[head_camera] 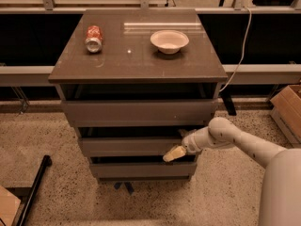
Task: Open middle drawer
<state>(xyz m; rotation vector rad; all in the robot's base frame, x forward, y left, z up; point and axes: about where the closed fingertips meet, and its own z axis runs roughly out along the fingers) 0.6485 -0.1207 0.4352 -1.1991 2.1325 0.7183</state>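
Observation:
A grey-brown cabinet has three flat, handleless drawers. The middle drawer (pixel 129 146) is the centre one, with a dark gap above its front. My gripper (pixel 175 153) reaches in from the right on a white arm (pixel 225 135). Its yellowish tips lie at the lower right corner of the middle drawer's front. The top drawer (pixel 138 111) sits above it and the lowest drawer (pixel 141 170) below.
A red soda can (pixel 93 38) lies on its side and a white bowl (pixel 169 41) stands on the cabinet top (pixel 136 65). A cardboard box (pixel 288 109) is on the floor at right. A black pole (pixel 35 192) lies at lower left. A white cable (pixel 240 55) hangs behind.

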